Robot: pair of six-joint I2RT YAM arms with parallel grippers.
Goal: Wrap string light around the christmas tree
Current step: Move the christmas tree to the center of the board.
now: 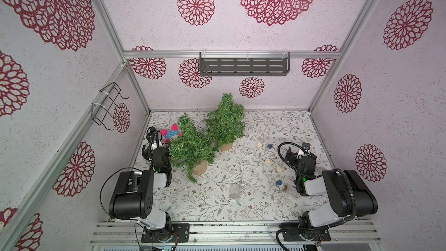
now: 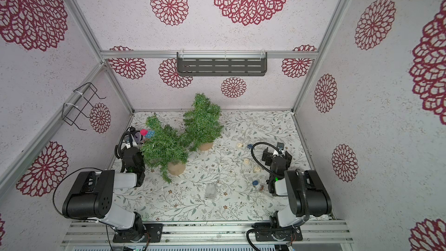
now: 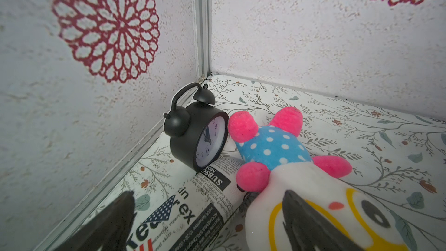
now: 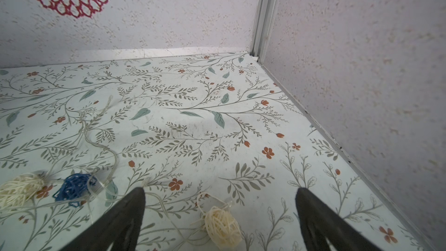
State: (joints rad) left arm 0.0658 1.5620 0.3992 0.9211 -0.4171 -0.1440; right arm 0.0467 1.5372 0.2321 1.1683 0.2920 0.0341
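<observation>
Two small green christmas trees on wooden bases stand left of centre in both top views, one nearer (image 1: 190, 148) and one farther back (image 1: 225, 121). The string light lies loose on the table. Its clear battery box (image 1: 234, 190) is near the front middle. Its thin pale wire (image 4: 96, 129) runs to the right, past cream balls (image 4: 223, 225) and a blue ball (image 4: 72, 188). My right gripper (image 4: 220, 189) hangs open just above the wire, one cream ball below and between its fingers. My left gripper (image 3: 208, 194) is open left of the nearer tree, holding nothing.
In the back left corner sit a black alarm clock (image 3: 200, 136), a pink and blue plush toy (image 3: 277, 153) and a newsprint roll (image 3: 193, 201), all just ahead of the left gripper. A grey shelf (image 1: 243, 65) hangs on the back wall, a wire rack (image 1: 108, 107) on the left wall.
</observation>
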